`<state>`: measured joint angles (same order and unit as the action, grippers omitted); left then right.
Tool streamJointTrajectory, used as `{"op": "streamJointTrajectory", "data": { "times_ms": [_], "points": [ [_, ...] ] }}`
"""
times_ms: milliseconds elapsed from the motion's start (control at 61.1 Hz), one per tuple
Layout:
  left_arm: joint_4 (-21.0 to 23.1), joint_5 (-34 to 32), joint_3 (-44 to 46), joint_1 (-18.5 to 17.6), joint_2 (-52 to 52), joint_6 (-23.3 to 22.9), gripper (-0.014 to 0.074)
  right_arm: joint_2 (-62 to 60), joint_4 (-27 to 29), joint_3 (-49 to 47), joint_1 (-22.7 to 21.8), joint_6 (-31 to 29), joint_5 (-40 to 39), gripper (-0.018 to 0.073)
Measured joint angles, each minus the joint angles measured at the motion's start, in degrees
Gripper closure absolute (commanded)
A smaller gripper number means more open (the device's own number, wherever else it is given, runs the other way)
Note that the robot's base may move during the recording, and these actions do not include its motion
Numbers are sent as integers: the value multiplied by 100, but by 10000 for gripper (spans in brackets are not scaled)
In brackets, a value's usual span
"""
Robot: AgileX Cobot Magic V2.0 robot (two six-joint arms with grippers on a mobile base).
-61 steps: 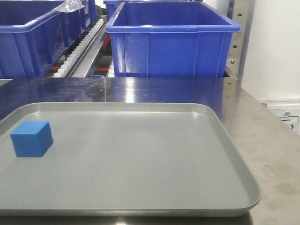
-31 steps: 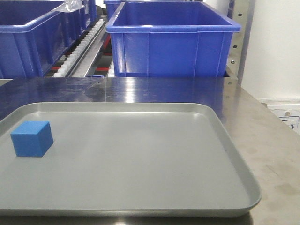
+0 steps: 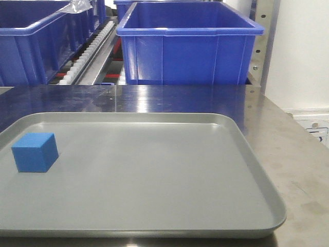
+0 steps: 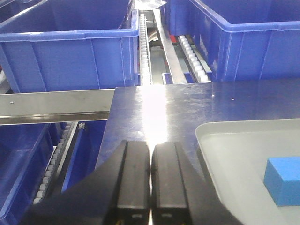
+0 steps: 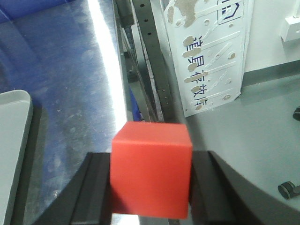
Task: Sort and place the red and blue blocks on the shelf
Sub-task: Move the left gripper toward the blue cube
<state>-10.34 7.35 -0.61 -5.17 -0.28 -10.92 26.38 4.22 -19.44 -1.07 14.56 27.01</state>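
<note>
The shelf [image 4: 56,105], loaded with blue crates [image 3: 187,49], runs along the far side of the bench [image 3: 298,170], which carries a grey tray [image 3: 257,170]. The left pincer [image 4: 151,150], jaws pressed together and empty, hovers just left of the tray. The blue block [image 3: 34,152] sits in the tray's left part, to that pincer's right, so the left arm looks nearer. The right pincer [image 5: 150,187] grips the red block [image 5: 151,164] by the bench's right edge.

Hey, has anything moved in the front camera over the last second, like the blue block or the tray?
Nothing visibly changed. The blue block sits at the same spot on the left of the grey tray, and the blue crate behind stands as before.
</note>
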Motion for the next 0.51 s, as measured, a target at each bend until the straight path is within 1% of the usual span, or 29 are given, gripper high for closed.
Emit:
{"op": "streamJointTrajectory", "data": {
  "times_ms": [508],
  "points": [
    [0, 0, 0, 0, 0, 0, 465, 0, 0, 0, 0, -2, 0, 492]
  ]
}}
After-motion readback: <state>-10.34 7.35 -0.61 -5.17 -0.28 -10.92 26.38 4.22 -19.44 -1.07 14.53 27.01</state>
